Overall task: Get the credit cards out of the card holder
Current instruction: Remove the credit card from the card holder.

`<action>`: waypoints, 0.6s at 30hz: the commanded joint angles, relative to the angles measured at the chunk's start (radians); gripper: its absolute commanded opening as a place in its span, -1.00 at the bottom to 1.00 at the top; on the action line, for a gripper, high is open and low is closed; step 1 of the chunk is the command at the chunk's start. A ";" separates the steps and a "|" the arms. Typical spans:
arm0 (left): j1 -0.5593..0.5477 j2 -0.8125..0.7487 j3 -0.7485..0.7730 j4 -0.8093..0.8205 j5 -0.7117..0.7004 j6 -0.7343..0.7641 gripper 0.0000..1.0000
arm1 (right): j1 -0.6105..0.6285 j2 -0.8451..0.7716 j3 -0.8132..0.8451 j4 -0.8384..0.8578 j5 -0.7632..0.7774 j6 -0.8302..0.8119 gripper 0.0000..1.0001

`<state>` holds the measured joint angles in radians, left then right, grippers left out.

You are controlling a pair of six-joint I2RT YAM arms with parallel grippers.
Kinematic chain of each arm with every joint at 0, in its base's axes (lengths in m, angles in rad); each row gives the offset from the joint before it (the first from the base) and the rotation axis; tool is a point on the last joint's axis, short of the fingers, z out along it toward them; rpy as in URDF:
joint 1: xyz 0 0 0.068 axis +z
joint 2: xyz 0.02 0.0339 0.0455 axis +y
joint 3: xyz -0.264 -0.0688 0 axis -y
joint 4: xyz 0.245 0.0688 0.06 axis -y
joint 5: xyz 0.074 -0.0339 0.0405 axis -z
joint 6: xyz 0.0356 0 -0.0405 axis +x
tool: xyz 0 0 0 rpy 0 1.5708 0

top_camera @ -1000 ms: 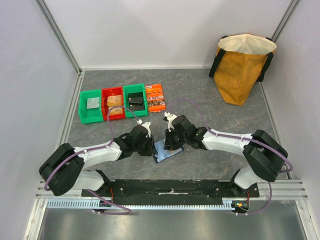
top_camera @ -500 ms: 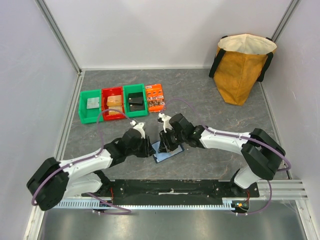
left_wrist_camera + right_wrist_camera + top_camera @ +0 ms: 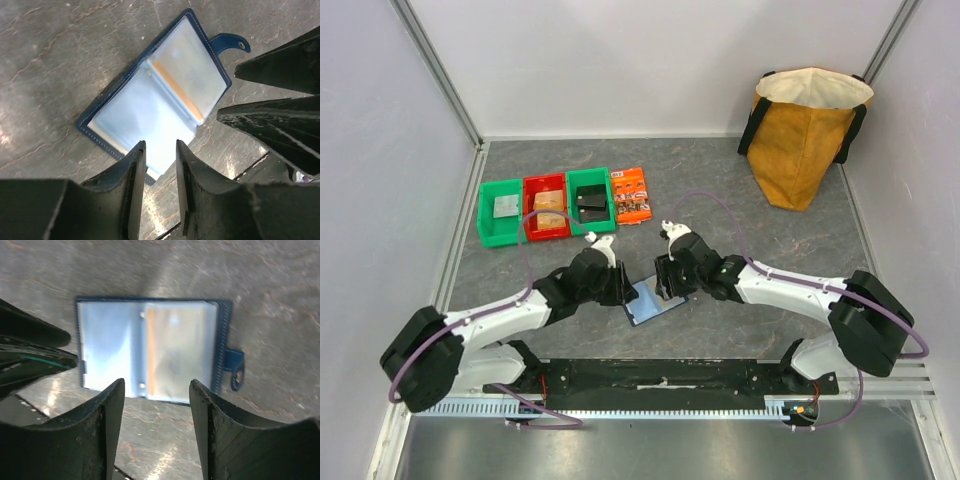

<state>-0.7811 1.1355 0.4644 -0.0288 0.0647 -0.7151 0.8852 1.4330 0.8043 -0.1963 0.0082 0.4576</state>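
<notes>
Fingers (image 3: 131, 190) of left gripper (image 3: 159, 146) slightly parted, empty, poised at plain leaf of card holder (image 3: 150, 100). Holder lies open on table (image 3: 720, 180) between arms, long axis gripper to gripper. Tan-gold credit card (image 3: 175, 340) sleeved in leaf by tab (image 3: 234, 367), nearer right gripper (image 3: 157, 386), fingers spread wide, empty.

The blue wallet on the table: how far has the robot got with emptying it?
Done: the card holder lies opened flat, clear sleeves up. In hand: the left gripper and right gripper hover over it, fingers apart, gripping nothing. Left: a tan-gold card sits inside a sleeve and no card lies beside the holder, so every pull is yet to come.
</notes>
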 commanded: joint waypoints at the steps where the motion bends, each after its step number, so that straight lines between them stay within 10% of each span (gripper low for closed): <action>1: 0.000 0.093 0.082 0.021 0.043 0.068 -0.28 | 0.000 -0.014 -0.039 -0.038 0.130 0.044 0.24; 18: -0.004 0.242 0.068 -0.025 0.047 0.094 -0.44 | 0.000 0.047 -0.068 0.008 0.093 0.073 0.12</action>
<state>-0.7811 1.3491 0.5285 -0.0345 0.0963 -0.6617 0.8856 1.4612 0.7425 -0.2333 0.1066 0.5117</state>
